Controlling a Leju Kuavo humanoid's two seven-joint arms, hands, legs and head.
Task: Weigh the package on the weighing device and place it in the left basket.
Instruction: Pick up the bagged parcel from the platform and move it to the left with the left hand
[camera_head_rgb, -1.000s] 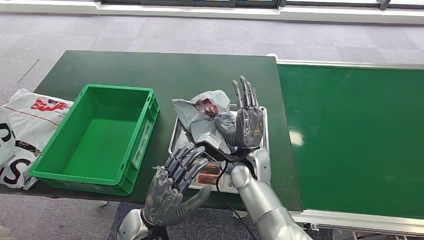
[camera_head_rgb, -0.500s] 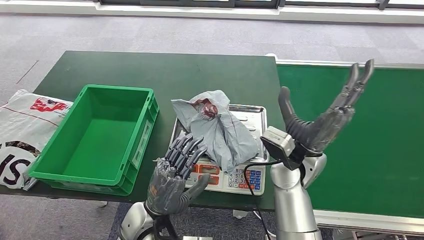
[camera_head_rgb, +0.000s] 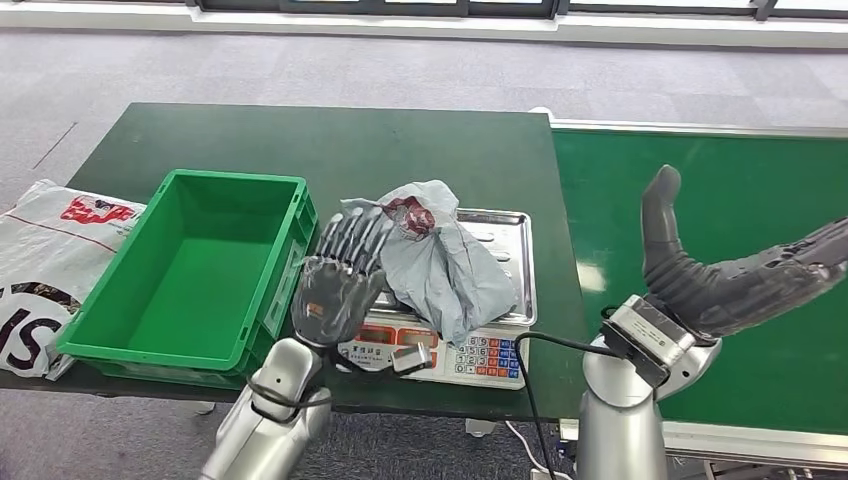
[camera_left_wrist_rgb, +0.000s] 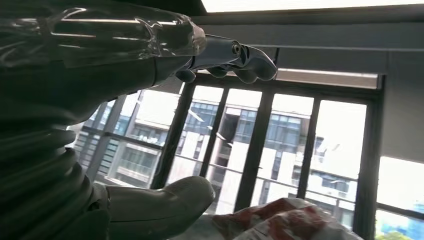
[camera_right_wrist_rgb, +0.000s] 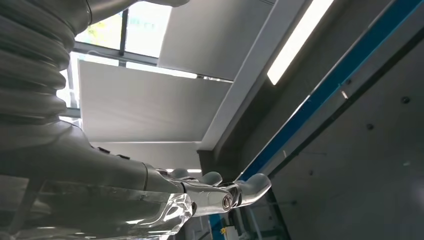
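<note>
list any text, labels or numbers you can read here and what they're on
"S": one large black letter on the white bag lying left of the green basket; its red logo is too blurred to read.
Scale: red display and keypad markings are too small to read.
Basket's side label: unreadable.
Grey package on the scale tray: a dark red print, no legible words.
</note>
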